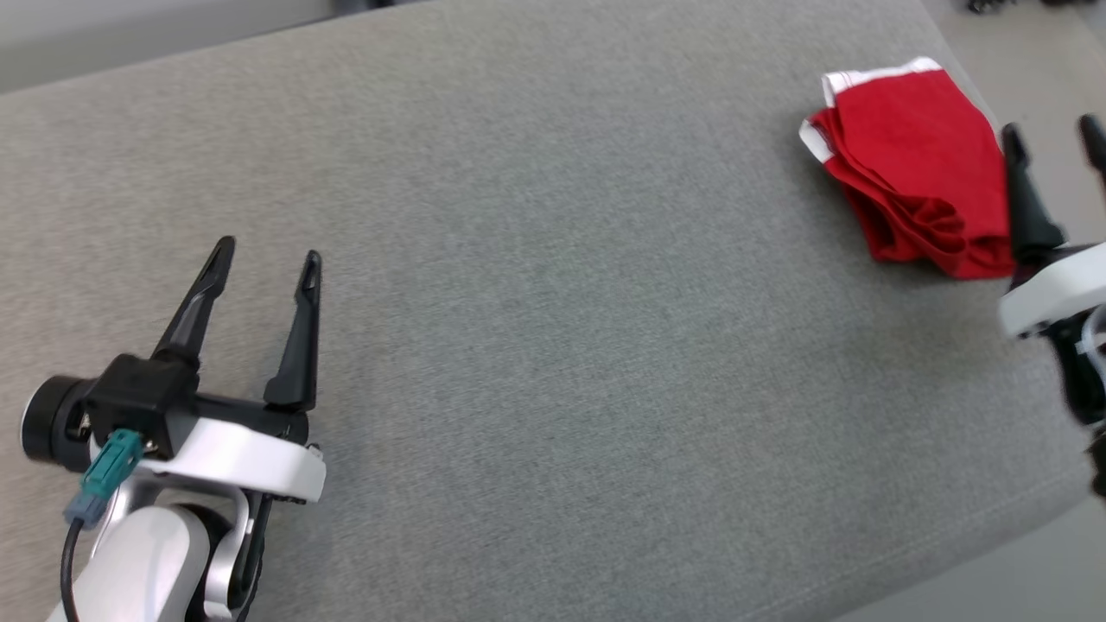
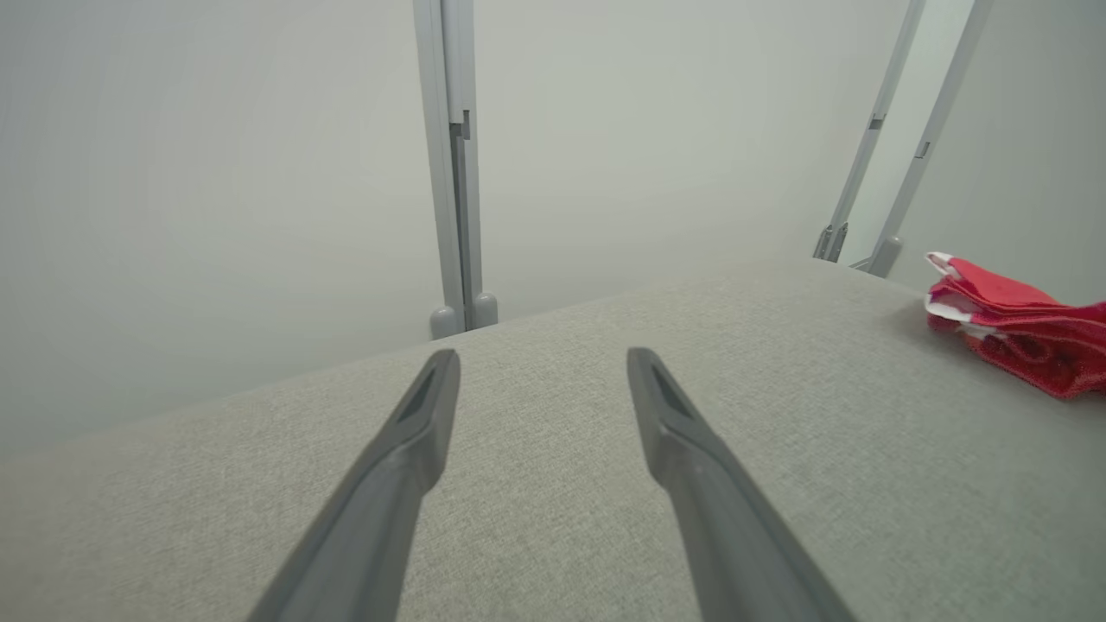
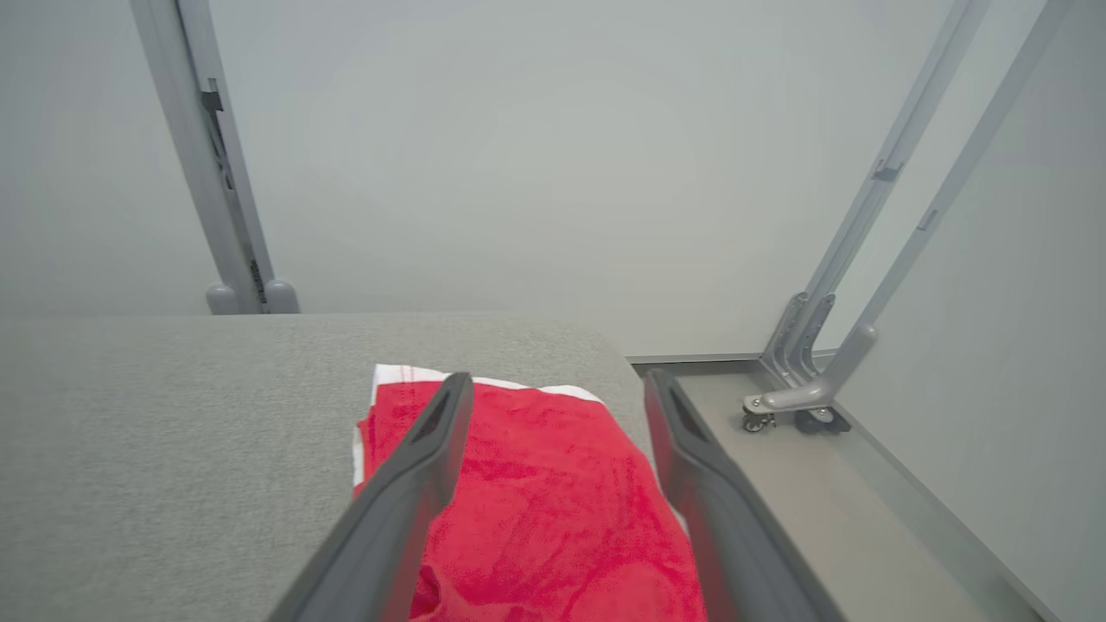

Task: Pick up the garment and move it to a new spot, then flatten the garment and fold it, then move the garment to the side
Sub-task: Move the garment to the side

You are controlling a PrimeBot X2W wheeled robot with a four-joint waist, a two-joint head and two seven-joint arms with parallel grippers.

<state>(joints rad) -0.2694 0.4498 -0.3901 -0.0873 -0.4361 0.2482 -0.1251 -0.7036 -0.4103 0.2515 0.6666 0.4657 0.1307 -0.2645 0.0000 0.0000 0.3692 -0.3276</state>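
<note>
Red garment (image 1: 907, 164) lies folded at approx 2 o'clock on the grey cloth-topped desk (image 1: 536, 345), close to the far right corner & right by the edge. White trim shows along its far side. The near end is bunched in soft layers, not a crisp stack.

Right hand (image 1: 1051, 128) is at 3 o'clock, just at the garment's right edge. Its fingers are spread wide w/ nothing pinched btwn them. In the wrist view they straddle the red cloth w/o clamping it; can't tell if the tips touch the fabric. Left hand (image 1: 270, 250) is way over at 8 o'clock, well apart from the garment, fingers wide too, empty, above bare desk.

Handling, my guess: light, limp, terry-ish cloth, no stiffness at all. It shouldn't slip out of a pinch & there's nothing to break, but lift it by one layer & the fold prob. falls open. Best hold would be the thick folded edge at the near end, all layers caught together. Or use both hands, one per side, to keep the shape. Dragging it on this cloth top could rumple the bottom layer, since fabric on fabric grabs.

Folded & off to the side as it lies, the job looks about done, IMO.
</note>
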